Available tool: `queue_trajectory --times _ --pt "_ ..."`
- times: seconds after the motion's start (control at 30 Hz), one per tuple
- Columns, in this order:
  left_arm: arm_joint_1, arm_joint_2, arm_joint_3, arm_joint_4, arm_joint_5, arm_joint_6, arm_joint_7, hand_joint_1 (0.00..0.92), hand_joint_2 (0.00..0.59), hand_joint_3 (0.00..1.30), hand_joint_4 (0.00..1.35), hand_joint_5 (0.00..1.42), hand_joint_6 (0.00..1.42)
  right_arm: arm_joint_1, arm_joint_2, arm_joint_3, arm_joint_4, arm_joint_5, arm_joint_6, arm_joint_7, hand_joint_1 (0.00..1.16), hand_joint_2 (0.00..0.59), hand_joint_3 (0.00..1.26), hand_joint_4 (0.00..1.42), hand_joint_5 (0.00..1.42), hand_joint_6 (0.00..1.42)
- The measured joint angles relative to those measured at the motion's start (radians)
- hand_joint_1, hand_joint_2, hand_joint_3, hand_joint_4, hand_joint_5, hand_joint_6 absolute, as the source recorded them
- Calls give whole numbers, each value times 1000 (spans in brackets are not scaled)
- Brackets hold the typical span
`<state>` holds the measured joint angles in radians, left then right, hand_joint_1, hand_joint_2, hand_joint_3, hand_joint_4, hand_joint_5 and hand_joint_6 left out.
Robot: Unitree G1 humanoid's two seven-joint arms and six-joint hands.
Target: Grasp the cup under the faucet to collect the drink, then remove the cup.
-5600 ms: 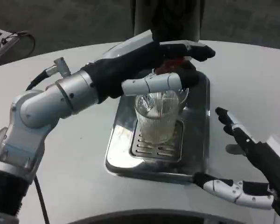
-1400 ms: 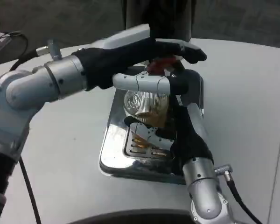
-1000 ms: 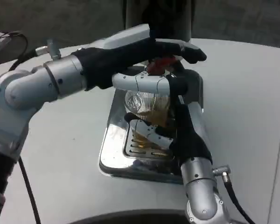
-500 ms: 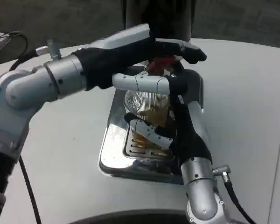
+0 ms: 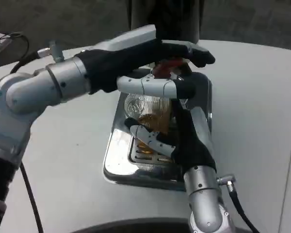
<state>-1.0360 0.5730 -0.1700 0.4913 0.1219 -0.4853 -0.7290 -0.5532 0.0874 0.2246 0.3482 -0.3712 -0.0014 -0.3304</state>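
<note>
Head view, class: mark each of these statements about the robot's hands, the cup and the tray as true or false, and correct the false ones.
1. The right hand grips the cup. True.
2. The cup is empty. False: amber drink shows inside it.
3. The cup is over the metal drip tray. True.
4. The left hand rests flat on the table. False: it is raised above the cup, by the red faucet handle.
5. The cup is opaque and black. False: it is clear ribbed glass.
</note>
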Motion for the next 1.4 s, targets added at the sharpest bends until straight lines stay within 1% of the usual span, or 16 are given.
queue_trajectory --times 0.03,0.07,0.27,0.43,0.6,0.8,0.93,1.2,1.3,1.4 --pt "0 0 0 0 0 0 0 0 0 255 217 300 168 0 2 1 0 -1 0 -3 683 221 66 122 122 16" --pt "0 0 0 0 0 0 0 0 0 255 217 300 170 0 7 5 0 -16 3 -13 682 221 66 122 122 16" --pt "0 1 0 0 0 0 0 0 0 255 218 300 174 0 8 13 11 -32 3 -36 682 227 68 120 122 16" --pt "0 3 0 0 0 -1 0 0 0 255 223 300 176 -1 9 13 28 -34 3 -48 686 228 68 114 122 16" --pt "0 4 0 3 0 -8 0 0 0 255 226 300 178 -5 9 14 42 -36 5 -58 714 222 69 128 139 16" --pt "0 4 0 10 0 -15 0 0 0 255 227 306 178 -15 9 19 53 -38 15 -89 718 222 144 206 218 52" --pt "0 4 0 13 0 -18 2 0 0 255 228 309 179 -15 10 34 66 -39 28 -124 718 222 209 262 283 81" --pt "0 4 1 21 0 -26 3 0 0 251 240 311 179 -16 11 41 75 -34 24 -171 754 244 353 418 446 147" --pt "0 4 2 25 -1 -29 4 0 0 194 222 316 180 -16 11 39 77 -28 21 -188 777 246 399 469 505 177" --pt "1 4 8 26 -5 -31 6 0 0 180 218 325 183 -16 12 38 77 -14 18 -201 783 246 431 507 555 198"
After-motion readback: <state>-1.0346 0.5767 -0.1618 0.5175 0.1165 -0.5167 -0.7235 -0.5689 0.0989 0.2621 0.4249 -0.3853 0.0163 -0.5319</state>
